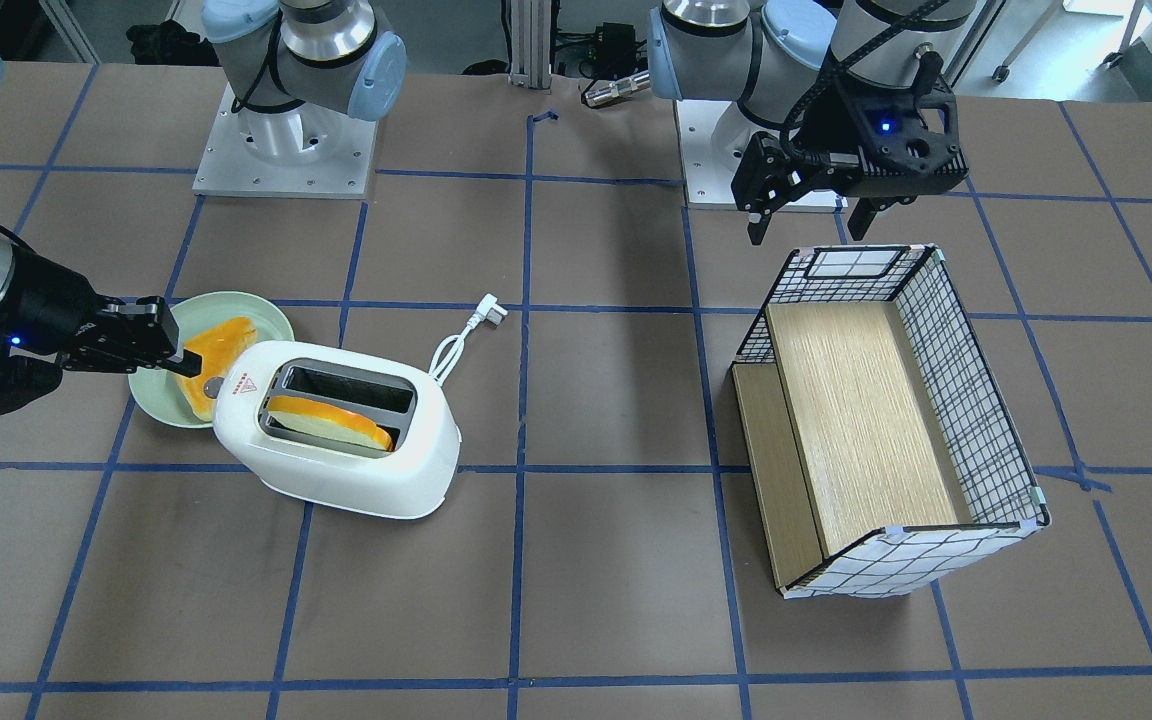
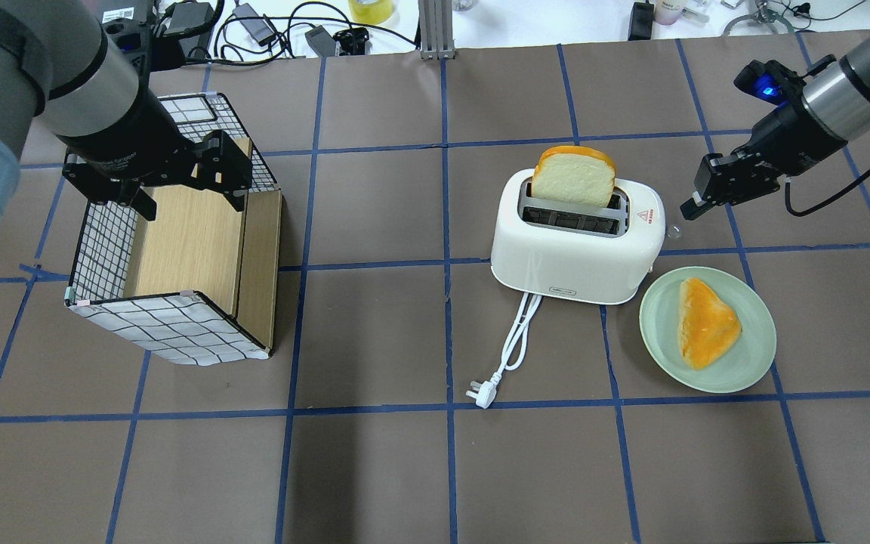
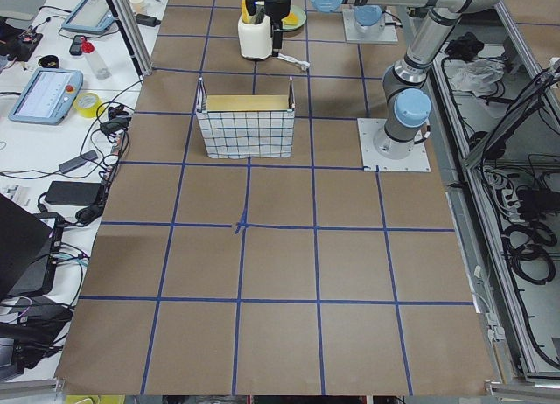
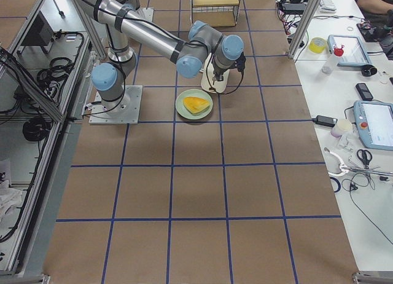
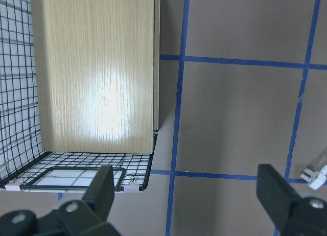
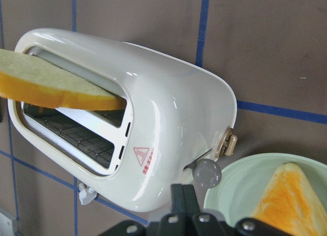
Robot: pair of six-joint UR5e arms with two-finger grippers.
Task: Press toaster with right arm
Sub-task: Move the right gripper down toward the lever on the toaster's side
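The white two-slot toaster [image 2: 578, 249] stands on the table, with a bread slice [image 2: 575, 177] sticking up from its far slot. It also shows in the front view [image 1: 336, 450] and in the right wrist view [image 6: 153, 118]. Its end bears a red triangle mark, a round grey knob [image 6: 206, 172] and a beige lever [image 6: 228, 144]. My right gripper [image 2: 688, 210] is shut and empty, its tip just beside that end, above the knob. It also shows in the front view [image 1: 186, 365] and its own wrist view [image 6: 183, 195]. I cannot tell whether it touches.
A green plate [image 2: 752, 363] with an orange bread piece [image 2: 707, 321] lies beside the toaster's knob end. The white cord and plug [image 2: 480, 394] trail toward the robot. My left gripper [image 2: 189, 200] hangs open over a wire basket [image 2: 103, 249] with a wooden insert.
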